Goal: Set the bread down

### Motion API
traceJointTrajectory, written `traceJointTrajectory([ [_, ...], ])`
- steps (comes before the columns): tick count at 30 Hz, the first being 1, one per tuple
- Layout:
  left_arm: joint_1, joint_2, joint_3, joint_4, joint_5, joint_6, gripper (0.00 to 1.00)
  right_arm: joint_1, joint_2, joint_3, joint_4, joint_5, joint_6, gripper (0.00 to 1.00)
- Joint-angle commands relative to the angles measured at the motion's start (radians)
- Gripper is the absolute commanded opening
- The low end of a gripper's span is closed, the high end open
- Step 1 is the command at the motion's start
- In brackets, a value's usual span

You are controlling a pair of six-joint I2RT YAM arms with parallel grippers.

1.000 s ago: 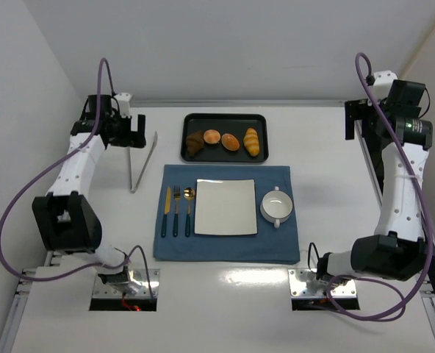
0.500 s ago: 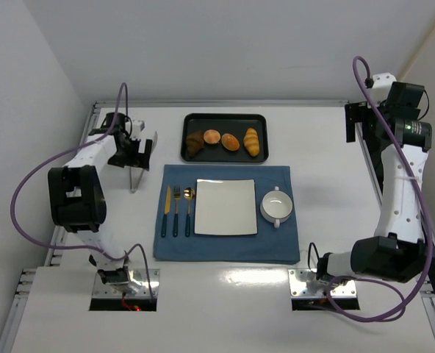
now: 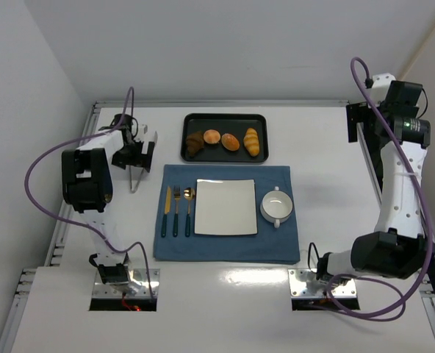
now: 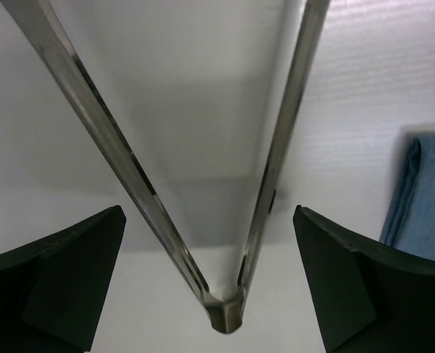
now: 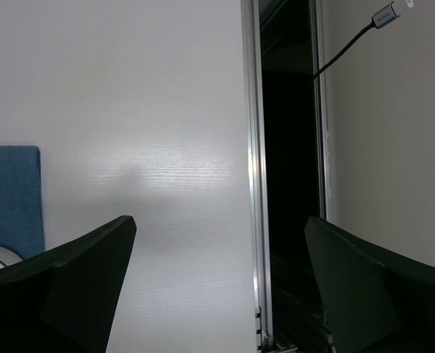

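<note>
1. On the desk, toward its far edge, a black tray held four baked pieces in a row.
2. The bread, a small glossy orange-brown oval bun, lay third from the left in that tray. It sat between a rounder tan bun and a yellow ridged roll, and a dark brown piece lay at the left end.
3. On the near side of the tray a blue cloth was spread. It carried a knife, a fork and a spoon side by side, then a white square plate and a white two-handled bowl.
4. Metal tongs lay on the desk just left of the cloth, hinge toward the near side and arms opening toward the far edge.
5. The left gripper was over the tongs with its fingers spread wide. In the left wrist view both tong arms and the hinge lay between the dark fingers, and neither finger touched the metal.
6. The right gripper was at the far right of the desk, well apart from the tray. Its fingers were spread wide with nothing between them, over bare desk beside a metal rail.
</note>
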Motion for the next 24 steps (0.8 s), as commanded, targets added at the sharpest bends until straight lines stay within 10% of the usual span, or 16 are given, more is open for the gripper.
traceJointTrajectory([
  [1,-0.003,0.035,0.075,0.026,-0.027,-0.012,1.0,-0.004,0.022,0.057,0.034,0.042,-0.007,1.0],
  [19,-0.003,0.138,0.137,-0.025,-0.027,-0.039,0.9,-0.032,0.041,0.066,0.034,0.084,-0.007,1.0],
  [24,-0.003,0.155,0.128,-0.025,-0.03,-0.039,0.18,-0.032,0.041,0.066,0.034,0.084,-0.007,1.0],
])
